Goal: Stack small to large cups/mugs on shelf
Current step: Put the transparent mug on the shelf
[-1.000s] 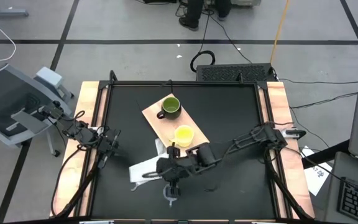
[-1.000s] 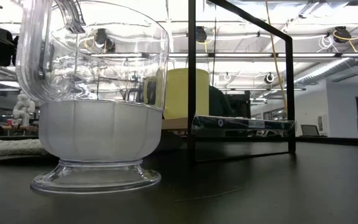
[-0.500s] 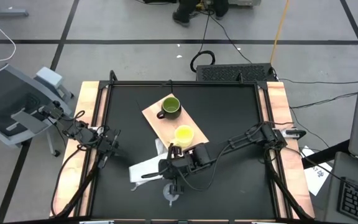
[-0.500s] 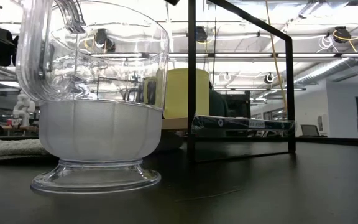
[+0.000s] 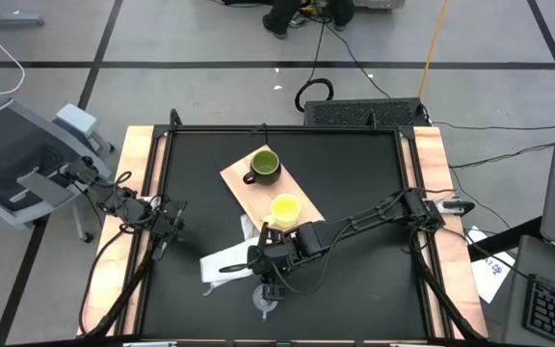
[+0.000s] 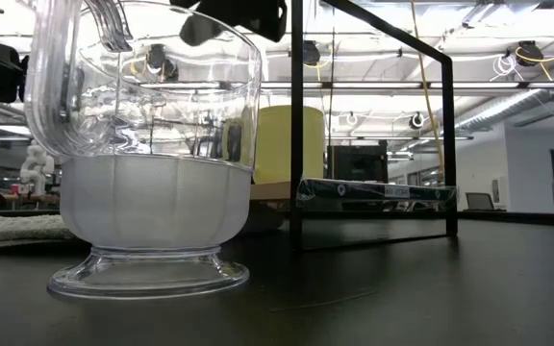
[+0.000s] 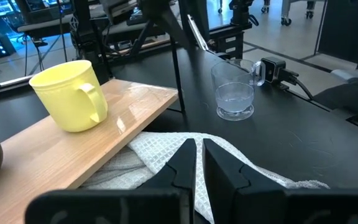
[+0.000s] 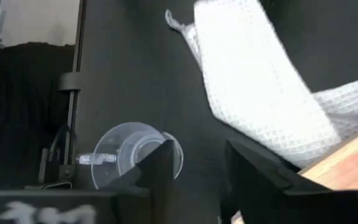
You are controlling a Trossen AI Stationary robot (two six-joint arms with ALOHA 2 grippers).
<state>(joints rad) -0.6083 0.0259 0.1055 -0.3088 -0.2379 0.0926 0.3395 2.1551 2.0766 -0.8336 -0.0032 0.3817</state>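
The light-wood shelf (image 5: 268,193) lies aslant on the black table. On it stand a dark green mug (image 5: 263,166) at the far end and a yellow mug (image 5: 284,207) at the near end. The clear plastic cup (image 5: 265,301) stands upright on its foot (image 6: 148,277) near the table's front edge. My right gripper (image 8: 197,168) hangs open just above and beside the cup (image 8: 132,155), slanting down, touching nothing; in the low view its dark tips (image 6: 239,19) show over the rim. My left gripper (image 7: 199,168) waits shut at the table's left side.
A white waffle cloth (image 5: 224,265) lies beside the clear cup, one end tucked under the shelf's near end (image 7: 135,118). A black frame post (image 6: 296,125) rises close behind the cup. A small camera (image 7: 272,70) sits at the front edge.
My right gripper has come down toward the clear cup and tipped further downward; its dark tips now enter the low view above the cup's rim. The cup, both mugs and the shelf have stayed where they were.
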